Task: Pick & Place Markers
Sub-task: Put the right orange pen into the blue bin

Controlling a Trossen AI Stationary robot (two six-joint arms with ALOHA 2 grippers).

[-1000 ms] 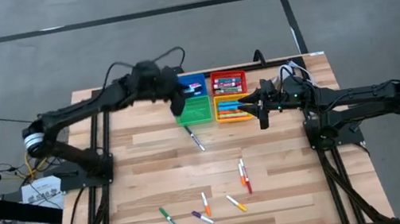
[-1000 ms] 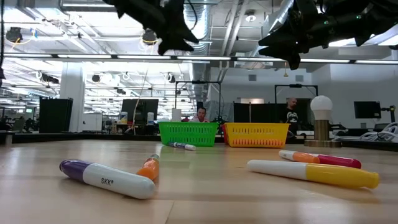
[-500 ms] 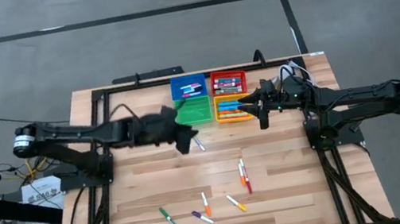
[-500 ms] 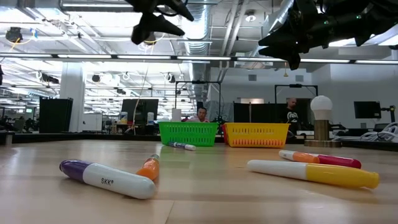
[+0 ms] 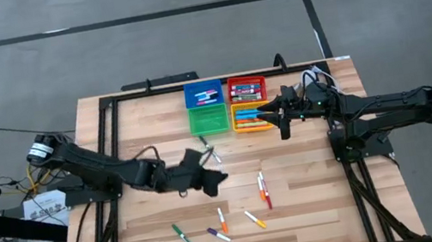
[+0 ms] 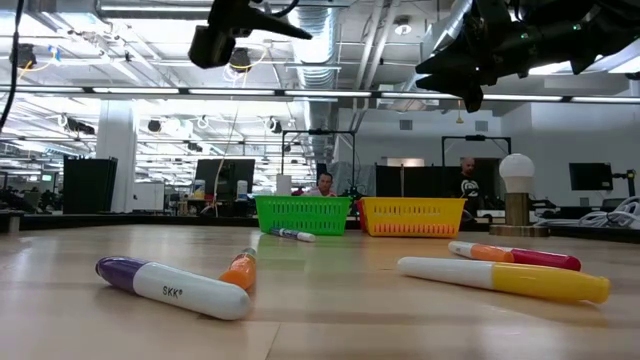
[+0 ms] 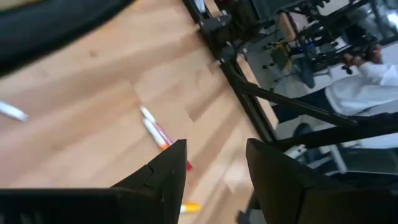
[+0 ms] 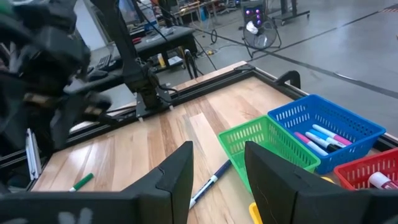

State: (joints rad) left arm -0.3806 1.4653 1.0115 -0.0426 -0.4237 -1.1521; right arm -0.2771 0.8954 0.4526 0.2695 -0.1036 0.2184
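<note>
Several markers lie flat on the wooden table: a blue-capped one [image 5: 211, 152] just in front of the green bin [image 5: 209, 120], an orange and red pair [image 5: 263, 190], and green [image 5: 184, 239], purple [image 5: 218, 235], orange [image 5: 222, 220] and yellow [image 5: 255, 219] ones near the front edge. My left gripper [image 5: 212, 186] hangs open above the table's middle, between the blue-capped marker and the front group, with nothing between its fingers [image 7: 171, 171]. My right gripper [image 5: 281, 121] waits open in the air beside the yellow bin [image 5: 248, 118].
Blue [image 5: 205, 95] and red [image 5: 247, 89] bins with markers inside stand at the far edge, behind the green and yellow bins. A black frame [image 5: 108, 155] runs along the table's sides. Bare wood lies between the bins and the front markers.
My left gripper has swung from above the green bin toward the table's near edge, sinking a little and rolling about its own axis. It now hangs over the table's middle. No marker has moved.
</note>
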